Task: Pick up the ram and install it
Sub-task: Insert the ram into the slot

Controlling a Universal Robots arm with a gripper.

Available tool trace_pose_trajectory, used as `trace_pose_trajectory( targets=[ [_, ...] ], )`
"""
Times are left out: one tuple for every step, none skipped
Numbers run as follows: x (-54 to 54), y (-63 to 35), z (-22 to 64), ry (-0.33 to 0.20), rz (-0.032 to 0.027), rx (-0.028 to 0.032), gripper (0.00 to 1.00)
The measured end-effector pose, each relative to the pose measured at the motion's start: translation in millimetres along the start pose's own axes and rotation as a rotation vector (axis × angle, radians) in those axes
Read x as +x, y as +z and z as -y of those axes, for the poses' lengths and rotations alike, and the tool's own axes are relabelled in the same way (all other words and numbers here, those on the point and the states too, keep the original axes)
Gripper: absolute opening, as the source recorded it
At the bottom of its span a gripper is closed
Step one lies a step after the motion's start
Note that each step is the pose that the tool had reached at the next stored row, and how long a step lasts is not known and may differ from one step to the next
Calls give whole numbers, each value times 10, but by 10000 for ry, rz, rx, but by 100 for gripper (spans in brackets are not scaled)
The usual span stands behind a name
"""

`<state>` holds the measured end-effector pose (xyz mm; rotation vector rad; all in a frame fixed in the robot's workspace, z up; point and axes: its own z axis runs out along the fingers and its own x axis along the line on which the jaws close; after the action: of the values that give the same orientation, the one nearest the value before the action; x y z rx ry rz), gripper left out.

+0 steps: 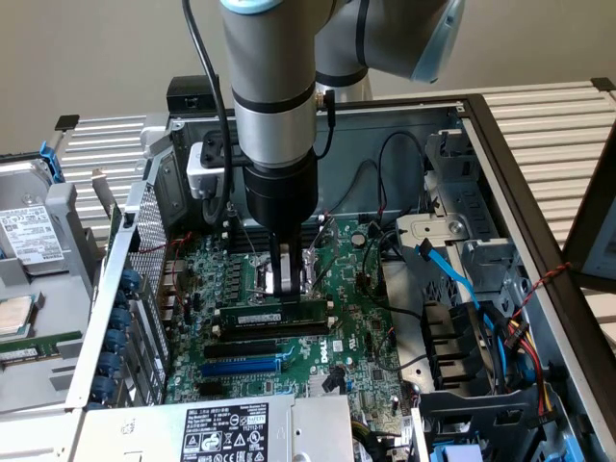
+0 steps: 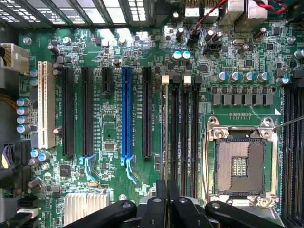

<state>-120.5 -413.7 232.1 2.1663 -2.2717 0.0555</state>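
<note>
My black two-finger gripper [image 1: 286, 287] is pinched nearly closed on the top edge of the long, thin green circuit-board ram [image 1: 272, 314]. The ram stands upright on edge at the long black plastic memory slots [image 2: 183, 133] of the large green motherboard [image 1: 361, 337], beside the silver processor socket [image 2: 240, 161] — whether it's seated I can't tell. To do this well, I'd hold the stick parallel with its slot and press straight down — no tilt, even pressure.
</note>
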Motion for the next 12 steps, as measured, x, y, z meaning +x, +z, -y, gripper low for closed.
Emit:
trace_pose_trajectory(
  targets=[
    [0,0,0,0,0,0,13],
    [0,0,0,0,-1,-1,13],
    [0,0,-1,0,-1,-7,13],
    [0,0,-1,1,-1,-19,13],
    [0,0,-1,0,-1,-34,13],
    [0,0,0,-1,-2,-56,13],
    [0,0,0,-2,-3,-74,13],
    [0,-1,-1,-2,-4,-81,13],
    [1,-1,-1,-2,-5,-85,13],
    [0,2,-1,-2,-3,-86,13],
    [0,8,-1,-2,-4,-88,13],
    [0,10,-1,-2,-4,-88,13]
  ],
)
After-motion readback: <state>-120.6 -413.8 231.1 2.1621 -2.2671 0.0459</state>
